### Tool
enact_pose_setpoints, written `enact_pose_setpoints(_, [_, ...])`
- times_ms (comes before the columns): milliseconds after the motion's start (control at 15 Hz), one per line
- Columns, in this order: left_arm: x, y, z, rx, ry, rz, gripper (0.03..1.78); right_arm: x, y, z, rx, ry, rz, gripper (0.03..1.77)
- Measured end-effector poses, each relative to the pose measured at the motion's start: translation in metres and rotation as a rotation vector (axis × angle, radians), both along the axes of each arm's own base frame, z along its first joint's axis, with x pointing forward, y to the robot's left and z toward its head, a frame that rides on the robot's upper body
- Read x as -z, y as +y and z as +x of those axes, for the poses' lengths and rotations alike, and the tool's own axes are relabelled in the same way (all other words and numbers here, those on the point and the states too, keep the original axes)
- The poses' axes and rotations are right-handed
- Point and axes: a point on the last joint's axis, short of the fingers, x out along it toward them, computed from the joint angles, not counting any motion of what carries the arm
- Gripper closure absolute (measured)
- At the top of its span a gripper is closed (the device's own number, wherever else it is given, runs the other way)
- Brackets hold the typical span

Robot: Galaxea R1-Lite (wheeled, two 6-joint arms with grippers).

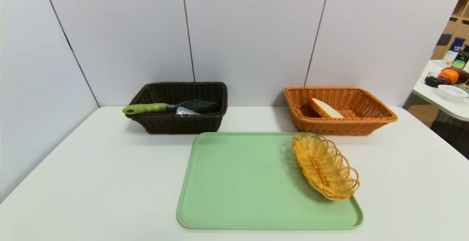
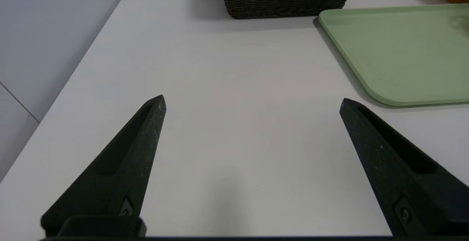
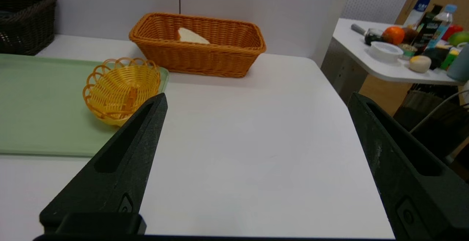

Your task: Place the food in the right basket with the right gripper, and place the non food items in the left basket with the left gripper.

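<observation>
Sort looks done: white bread slice (image 1: 325,108) sits in orange wicker basket (image 1: 366,125) at 1 o'clock, green-handled brush (image 1: 165,107) in dark brown wicker basket (image 1: 183,123) at 11; left gripper (image 2: 253,103) and right gripper (image 3: 256,100) both gape wide, empty — just park clear of the green plastic tray (image 1: 238,182).

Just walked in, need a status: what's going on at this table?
Sorting looks done. The bread slice lies in the orange basket; the brush and a grey case sit in the brown basket. The green tray holds only a small yellow wicker dish. Left gripper and right gripper are both open, holding nothing, pulled back over bare table.
</observation>
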Motion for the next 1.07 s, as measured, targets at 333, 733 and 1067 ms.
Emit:
enact_pose_setpoints(333, [0.014,0.000,0.007,0.014,-0.057,0.004,0.12,0.028,0.000,0.020,0.003,-0.085,-0.020,0.10])
enact_pose_setpoints(733, [0.036,0.000,0.012,0.011,-0.003,-0.006,0.12,0.075,0.001,0.045,-0.044,-0.021,-0.040,0.10])
enact_pose_setpoints(1067, [0.039,0.001,0.013,-0.045,0.006,0.009,0.12,0.086,0.002,0.047,-0.078,0.051,-0.033,0.10])
